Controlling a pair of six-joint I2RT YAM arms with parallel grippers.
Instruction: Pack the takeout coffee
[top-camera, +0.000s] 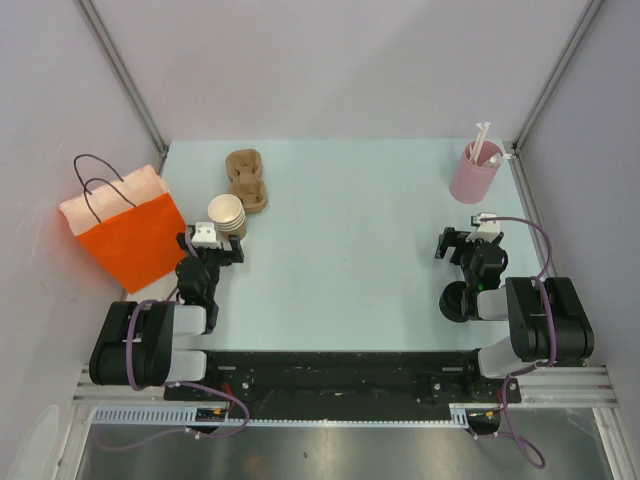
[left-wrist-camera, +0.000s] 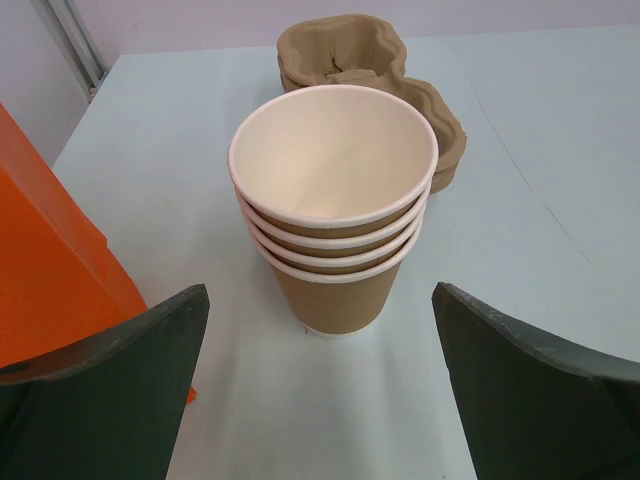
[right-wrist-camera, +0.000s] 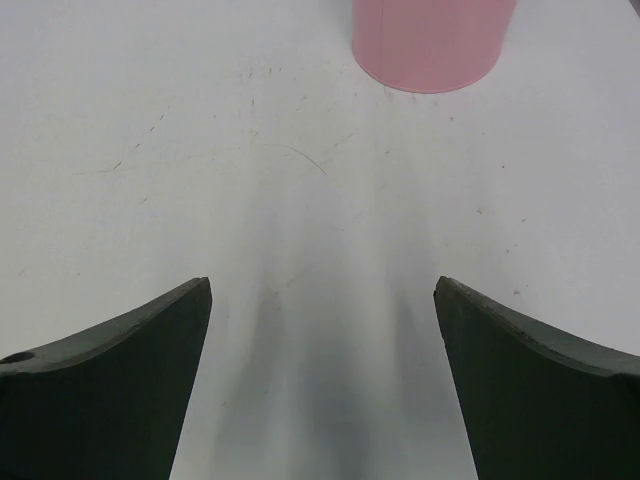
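Evidently staged for easy reach, the nested stack of tan paper cups (left-wrist-camera: 335, 230), lidless with rolled white rims, stands upright on the pale worktop (top-camera: 350, 250) just ahead of the left claw (top-camera: 213, 243), its jaws wide and empty. The right claw (right-wrist-camera: 322, 300), equally wide and empty, faces a smooth pink cylinder (right-wrist-camera: 430, 40). An orange paper bag (top-camera: 125, 235) stands just left of the cups, probably so they can be packed into it.

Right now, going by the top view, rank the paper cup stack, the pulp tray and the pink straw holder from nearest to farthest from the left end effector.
1. stack of paper cups: just ahead of the left end effector, on the left side.
2. pulp cup tray: right behind the cups, further back on the left.
3. pink straw holder: far right corner, clearly farthest.
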